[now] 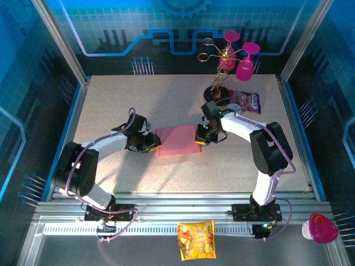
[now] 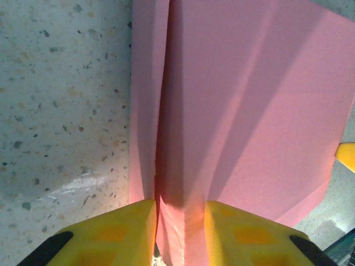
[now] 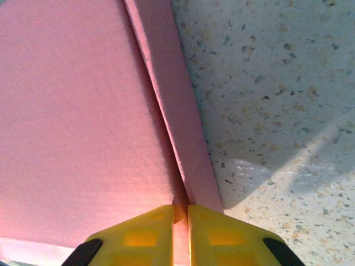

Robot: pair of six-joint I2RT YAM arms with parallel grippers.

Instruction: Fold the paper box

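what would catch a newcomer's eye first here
The pink paper box lies in the middle of the table, pinched at its right end by the right gripper, with the left gripper's fingers apart at its left end. Behind it to the right, two magenta goblets hang from a gold wire rack.

Seen from above, the left arm rises from the lower left and reaches right, the right arm from the lower right and reaches left — elbows bent, wrists low near mid-frame. The left gripper points right, its yellow fingers parted around a raised fold of the paper box. The right gripper points left, its jaws almost together on a thin edge.
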